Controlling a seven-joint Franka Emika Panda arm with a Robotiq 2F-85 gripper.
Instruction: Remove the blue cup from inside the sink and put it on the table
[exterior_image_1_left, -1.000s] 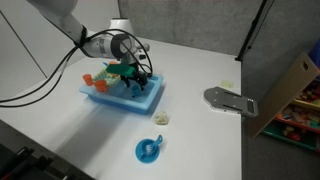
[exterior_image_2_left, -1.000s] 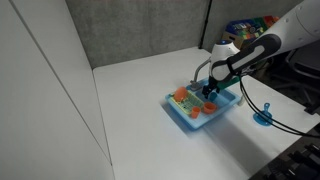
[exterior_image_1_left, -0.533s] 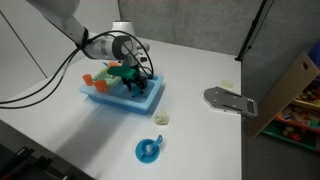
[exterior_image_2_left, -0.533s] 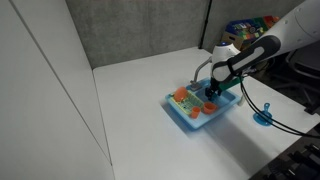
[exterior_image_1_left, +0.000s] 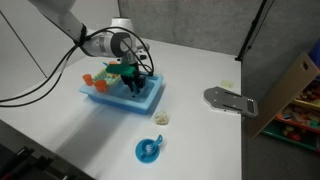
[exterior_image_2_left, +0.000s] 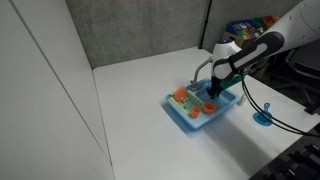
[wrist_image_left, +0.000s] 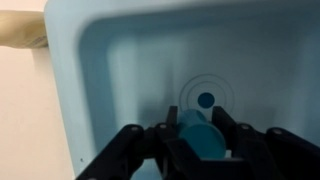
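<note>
In the wrist view the blue cup (wrist_image_left: 200, 140) lies on its side between my fingers, low inside the light-blue sink (wrist_image_left: 90, 60), just in front of the dark round drain (wrist_image_left: 205, 99). My gripper (wrist_image_left: 198, 118) is shut on the blue cup. In both exterior views the gripper (exterior_image_1_left: 131, 80) (exterior_image_2_left: 212, 97) reaches down into the sink (exterior_image_1_left: 120, 103) (exterior_image_2_left: 190, 117), which stands on the white table (exterior_image_1_left: 200, 60) (exterior_image_2_left: 130, 110). The cup itself is hidden by the gripper in those views.
Orange dishes (exterior_image_1_left: 100, 82) (exterior_image_2_left: 182, 96) sit at one end of the sink. A flat round blue item with a knob (exterior_image_1_left: 148, 150) (exterior_image_2_left: 262, 117), a small beige piece (exterior_image_1_left: 161, 118) and a grey flat object (exterior_image_1_left: 230, 100) lie on the table. A grey wall panel borders it.
The jaws have closed onto the blue cup inside the basin. The arm has hardly moved.
</note>
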